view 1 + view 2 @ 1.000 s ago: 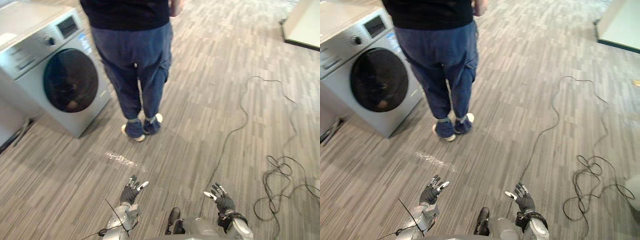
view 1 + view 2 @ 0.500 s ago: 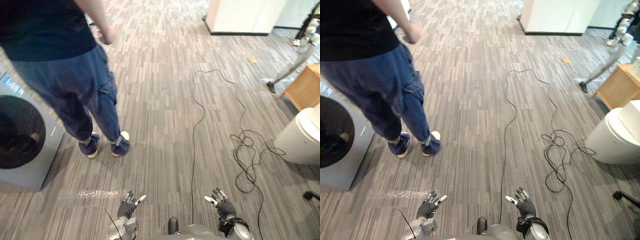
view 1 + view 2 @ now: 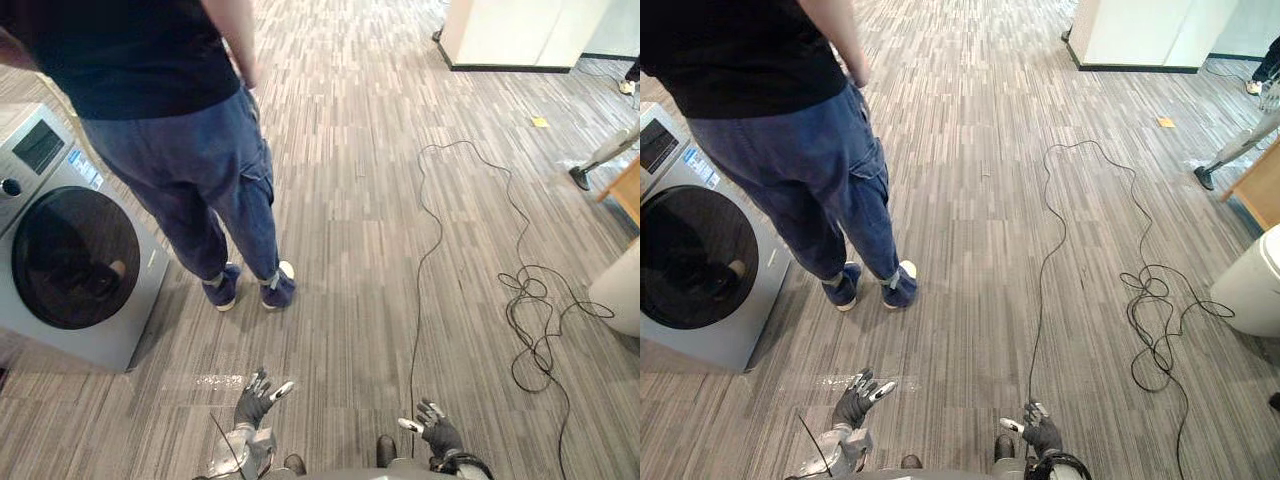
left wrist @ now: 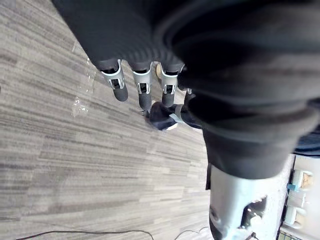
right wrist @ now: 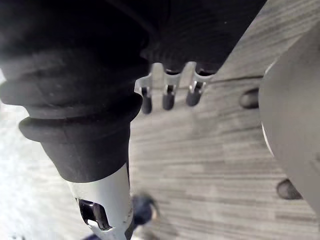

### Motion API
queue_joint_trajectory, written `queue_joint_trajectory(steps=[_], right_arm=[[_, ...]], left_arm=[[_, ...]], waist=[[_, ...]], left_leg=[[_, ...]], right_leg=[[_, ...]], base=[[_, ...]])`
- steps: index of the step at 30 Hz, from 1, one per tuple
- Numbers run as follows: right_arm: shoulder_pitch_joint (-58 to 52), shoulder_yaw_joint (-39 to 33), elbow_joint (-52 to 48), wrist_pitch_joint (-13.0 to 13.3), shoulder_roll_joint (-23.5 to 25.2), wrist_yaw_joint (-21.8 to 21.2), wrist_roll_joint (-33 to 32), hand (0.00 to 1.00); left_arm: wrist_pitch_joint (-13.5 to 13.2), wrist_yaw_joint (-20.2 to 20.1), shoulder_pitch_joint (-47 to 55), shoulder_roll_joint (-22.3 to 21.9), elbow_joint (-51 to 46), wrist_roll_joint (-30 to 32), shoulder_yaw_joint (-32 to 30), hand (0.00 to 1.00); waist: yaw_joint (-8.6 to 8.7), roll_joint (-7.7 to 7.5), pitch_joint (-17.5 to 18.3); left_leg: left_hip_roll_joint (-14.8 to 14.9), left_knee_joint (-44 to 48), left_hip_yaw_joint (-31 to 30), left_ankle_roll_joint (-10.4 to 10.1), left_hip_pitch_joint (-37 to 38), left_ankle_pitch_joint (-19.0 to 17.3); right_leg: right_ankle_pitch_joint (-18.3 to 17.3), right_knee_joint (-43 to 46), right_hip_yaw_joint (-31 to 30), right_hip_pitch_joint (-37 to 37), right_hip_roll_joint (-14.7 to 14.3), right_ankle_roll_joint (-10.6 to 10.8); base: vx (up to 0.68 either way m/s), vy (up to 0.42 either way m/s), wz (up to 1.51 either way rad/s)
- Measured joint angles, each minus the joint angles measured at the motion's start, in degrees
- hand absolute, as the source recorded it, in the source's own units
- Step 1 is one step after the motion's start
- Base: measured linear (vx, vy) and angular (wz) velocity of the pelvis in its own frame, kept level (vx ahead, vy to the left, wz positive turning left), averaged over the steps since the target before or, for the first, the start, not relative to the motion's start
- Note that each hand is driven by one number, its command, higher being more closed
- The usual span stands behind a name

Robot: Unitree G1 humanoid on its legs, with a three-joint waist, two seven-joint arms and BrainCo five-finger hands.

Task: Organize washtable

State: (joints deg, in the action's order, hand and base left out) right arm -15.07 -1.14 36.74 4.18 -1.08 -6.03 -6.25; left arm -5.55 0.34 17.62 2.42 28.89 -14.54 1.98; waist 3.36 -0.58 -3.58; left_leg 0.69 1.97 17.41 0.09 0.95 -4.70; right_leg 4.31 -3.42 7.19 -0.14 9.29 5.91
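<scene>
Presently empty-handed over the floor

The left hand (image 3: 258, 392) and right hand (image 3: 432, 431) hang low over the striped floor (image 3: 350, 250), fingers loose, holding nothing. A person (image 3: 190, 160) stands just beside the washing machine (image 3: 70, 265); a wooden table corner (image 3: 1262, 190) shows at the floor's right edge.

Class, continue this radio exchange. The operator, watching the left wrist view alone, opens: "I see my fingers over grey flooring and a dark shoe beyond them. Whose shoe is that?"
Observer: It belongs to a person in blue trousers, standing just ahead and slightly to the robot's left.
Operator: Anything next to them?
Observer: A washing machine with its round door shut stands further to the robot's left, beside the person.
Operator: My left hand is open and holds nothing. And the other?
Observer: The right hand is open too, holding nothing, low over the floor.
</scene>
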Motion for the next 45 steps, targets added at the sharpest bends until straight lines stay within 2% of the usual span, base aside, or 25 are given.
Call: queue_joint_trajectory(steps=[2,5,6,12,17,24,29,30,31,32,33,35,36,37,38,39,40,42,44,45], right_arm=[[0.0,0.4,0.1,0.0,0.0,-0.1,0.2,0.00],[0.1,1.4,0.1,0.0,0.0,-0.1,0.3,0.00],[-0.1,2.8,1.3,0.0,-0.5,0.0,0.2,0.00],[0.0,2.8,1.3,0.0,-0.5,0.1,0.0,0.00],[-0.1,2.2,1.3,0.0,-0.4,1.4,-4.8,0.00],[-0.2,-0.5,1.3,1.9,-0.1,4.8,-13.7,0.00],[0.3,-1.4,1.3,2.0,0.0,5.1,-15.4,0.00],[0.7,-1.5,1.3,2.0,0.1,5.2,-15.8,0.00],[1.8,-1.9,1.1,2.0,0.4,5.2,-16.3,0.00],[2.0,-2.4,0.9,2.0,0.7,5.1,-16.4,0.00],[1.9,-2.6,0.5,2.0,0.8,5.1,-16.6,0.00],[1.6,-2.6,-0.1,2.1,0.7,5.1,-16.6,0.00],[2.5,-2.6,-0.7,2.1,0.7,4.8,-16.5,0.00],[2.6,-2.6,-1.2,2.2,0.6,4.7,-16.5,0.00],[2.0,-2.6,-1.8,2.2,0.6,4.7,-16.3,0.00],[1.3,-2.7,-2.1,2.3,0.5,4.7,-16.3,0.00],[1.2,-2.8,-2.1,2.4,0.5,4.7,-16.3,0.00],[0.9,-3.5,-2.0,2.4,0.5,4.9,-15.4,0.00],[0.0,-3.4,-2.2,2.4,0.6,4.8,-14.6,0.00],[-0.8,-3.4,-2.3,2.4,0.6,4.8,-14.4,0.00]], left_arm=[[0.0,0.0,-0.1,0.2,0.2,0.0,0.0,0.00],[0.0,0.0,-0.2,0.2,1.0,0.0,0.2,0.00],[0.1,-0.1,1.1,-0.1,3.7,0.0,2.7,0.00],[0.1,0.0,1.1,-0.1,3.6,0.0,2.6,0.00],[-0.2,2.2,1.1,-0.6,3.6,-0.9,2.2,0.00],[-1.9,5.4,1.1,-1.2,3.8,-3.9,1.9,0.00],[-2.2,6.2,1.1,-1.3,3.7,-5.0,1.6,0.00],[-2.2,6.2,1.1,-1.3,3.7,-5.0,1.6,0.00],[-2.2,6.2,0.9,-1.1,3.1,-5.0,1.6,0.00],[-2.2,6.2,0.9,-1.0,2.7,-5.0,1.5,0.00],[-2.2,6.2,0.9,-1.0,1.8,-5.0,1.3,0.00],[-2.2,6.2,1.0,-1.0,0.2,-5.0,0.9,0.00],[-2.3,6.2,0.3,-1.1,-0.4,-5.0,0.1,0.00],[-2.2,6.3,-0.3,-1.3,-0.2,-5.0,0.2,0.00],[-2.2,6.3,-1.5,-0.7,-0.3,-5.0,0.2,0.00],[-2.3,6.3,-2.7,0.0,-0.3,-4.9,0.2,0.00],[-2.4,6.3,-3.3,0.3,-0.4,-4.8,0.2,0.00],[-2.4,6.2,-5.5,0.6,-0.2,-3.7,0.3,0.00],[-2.4,6.1,-6.1,0.6,-0.1,-2.7,1.1,0.00],[-2.5,6.1,-6.2,0.6,-0.1,-2.6,2.1,0.00]], waist=[[-1.03,-0.34,0.2],[-1.05,-0.98,0.7],[-1.05,-1.83,3.9],[-1.09,-1.72,3.9],[-1.10,-1.57,3.9],[-1.14,-1.34,3.8],[-1.36,-1.63,3.5],[-1.42,-1.87,3.2],[-1.33,-1.84,2.5],[-1.19,-2.64,1.7],[-1.20,-2.48,1.0],[-1.30,-3.06,0.3],[-1.16,-2.16,-2.1],[-0.90,-0.96,-3.1],[-0.89,0.14,-4.6],[-0.71,0.23,-5.0],[-0.59,-0.15,-5.0],[0.65,-1.84,-5.9],[0.94,-2.38,-6.0],[1.00,-2.02,-5.7]], left_leg=[[-0.5,0.0,0.0,0.1,0.0,-0.1],[-0.8,0.0,-0.1,0.1,0.0,-0.1],[-1.6,-5.9,-1.5,0.8,2.5,3.5],[-1.5,-5.7,-1.1,0.8,2.2,3.5],[-1.3,-5.0,-1.0,0.8,1.9,3.4],[-1.2,-5.2,-0.6,0.7,2.7,3.4],[-1.8,-5.2,0.0,0.6,1.5,3.2],[-1.8,-4.8,0.3,1.3,1.0,2.7],[-1.8,-3.5,0.5,1.5,0.7,1.6],[-1.8,-3.0,0.4,1.5,0.7,1.0],[-2.2,-3.0,0.1,1.5,1.3,0.4],[-2.8,-4.8,-0.4,1.9,3.0,0.1],[-1.8,-4.4,-0.4,2.5,4.5,-0.3],[-0.6,-3.3,-0.7,2.5,4.5,-1.1],[2.0,-0.6,-1.4,2.0,4.1,-3.1],[3.4,0.6,-2.1,1.3,3.9,-4.4],[3.6,0.5,-2.5,0.9,4.1,-4.7],[3.3,0.4,-4.1,-0.9,6.2,-7.1],[2.9,0.4,-4.9,-2.9,8.8,-9.7],[3.5,0.8,-5.2,-4.1,10.3,-11.3]], right_leg=[[0.3,0.0,0.7,-0.1,0.4,0.4],[0.3,0.0,0.8,0.0,0.7,0.4],[0.8,-1.5,2.7,0.6,0.5,0.8],[0.8,-0.9,2.2,-0.1,0.5,0.7],[0.7,-0.2,2.1,-0.2,0.5,0.7],[0.0,1.4,1.9,-0.5,0.5,-0.1],[-0.7,2.6,1.6,-2.6,0.8,-0.5],[-2.4,5.1,1.7,-4.1,1.1,-0.9],[-5.6,11.0,1.8,-6.4,2.1,-2.1],[-6.7,13.1,1.8,-7.1,2.8,-2.5],[-8.6,16.5,2.0,-7.4,3.5,-4.3],[-9.7,23.0,2.3,-9.6,4.6,-5.8],[-9.2,33.1,3.7,-14.7,5.2,-7.3],[-10.0,33.9,4.0,-15.9,4.6,-6.7],[-10.8,30.6,4.8,-17.0,2.5,-5.5],[-9.9,25.3,5.7,-18.4,1.3,-4.4],[-9.0,21.9,5.9,-19.1,1.1,-3.6],[-4.1,8.8,7.5,-20.2,1.9,0.8],[-3.4,6.5,7.7,-21.2,2.1,1.2],[-2.8,8.2,7.1,-21.6,1.7,0.3]], base=[[0.03,0.065,0.00],[0.00,0.000,0.00],[0.00,0.000,0.00],[0.00,0.000,-0.02],[-0.03,-0.020,-0.01],[-0.07,-0.027,-0.02],[-0.04,-0.001,-0.04],[0.03,0.038,-0.10],[0.03,0.035,-0.09],[0.00,0.000,0.00],[0.02,0.004,0.08],[0.10,0.016,-0.02],[0.12,0.004,-0.08],[0.12,-0.013,-0.01],[0.17,-0.011,0.19],[0.22,-0.012,0.20],[0.30,-0.030,0.32],[0.40,-0.083,0.36],[0.48,-0.157,0.32],[0.68,-0.274,0.48]])
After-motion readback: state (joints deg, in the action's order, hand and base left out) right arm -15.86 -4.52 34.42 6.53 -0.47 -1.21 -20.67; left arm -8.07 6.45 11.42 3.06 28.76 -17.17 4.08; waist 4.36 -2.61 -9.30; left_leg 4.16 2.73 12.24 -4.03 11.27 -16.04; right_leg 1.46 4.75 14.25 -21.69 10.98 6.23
